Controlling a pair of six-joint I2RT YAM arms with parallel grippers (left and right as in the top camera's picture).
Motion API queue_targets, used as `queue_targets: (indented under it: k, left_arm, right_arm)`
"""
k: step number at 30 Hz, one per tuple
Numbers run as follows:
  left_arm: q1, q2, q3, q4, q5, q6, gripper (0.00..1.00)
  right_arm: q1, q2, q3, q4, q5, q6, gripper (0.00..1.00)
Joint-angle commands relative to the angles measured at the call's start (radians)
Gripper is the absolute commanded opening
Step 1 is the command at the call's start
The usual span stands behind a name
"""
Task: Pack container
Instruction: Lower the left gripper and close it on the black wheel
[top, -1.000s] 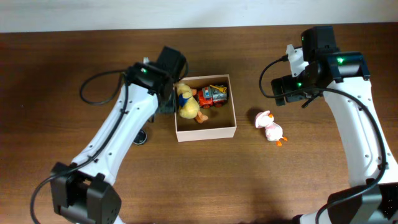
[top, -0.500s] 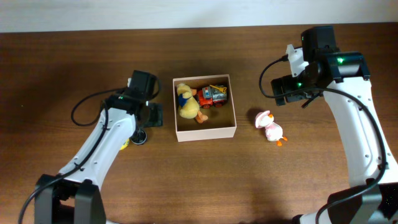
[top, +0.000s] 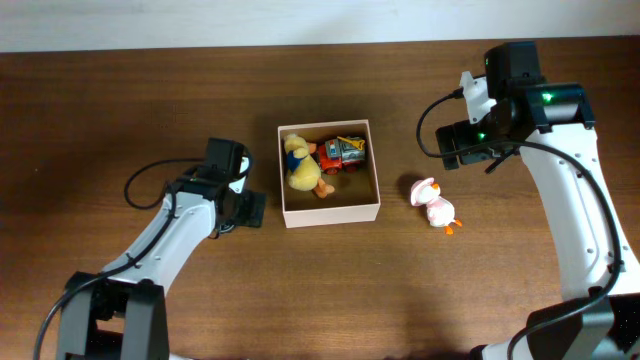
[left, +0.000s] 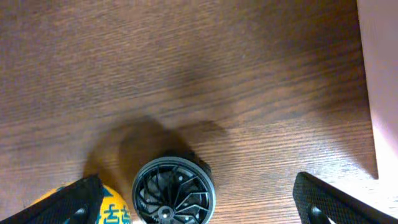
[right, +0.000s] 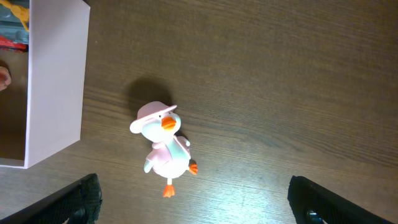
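Below me spreads a dark brown wooden table (top: 100, 120), its grain running side to side. Along its far edge I see a pale strip (top: 200, 20), wall or floor I cannot tell. Light falls from above, leaving a sheen on the wood and blurred shadows

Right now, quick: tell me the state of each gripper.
Left gripper: open, holding nothing, over a black finned disc.
Right gripper: open, holding nothing, over the pink duck.
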Motion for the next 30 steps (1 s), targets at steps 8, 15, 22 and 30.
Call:
queue_targets:
  k: [8, 15, 22, 30]
  left_arm:
    - [0.005, -0.008, -0.037, 0.022, -0.041, 0.076, 0.99]
    - [0.006, 0.047, -0.037, 0.044, -0.039, 0.150, 0.94]
    - [0.020, 0.142, -0.037, 0.055, -0.049, 0.175, 0.89]
    - [0.060, 0.154, -0.037, 0.032, -0.049, 0.182, 0.68]
  right_arm:
    - [-0.005, -0.004, 0.010, 0.000, 0.012, 0.008, 0.99]
    - [-0.005, -0.004, 0.010, 0.000, 0.012, 0.008, 0.99]
    - [-0.005, -0.004, 0.010, 0.000, 0.012, 0.008, 0.99]
    - [-0.005, -0.004, 0.010, 0.000, 0.012, 0.009, 0.99]
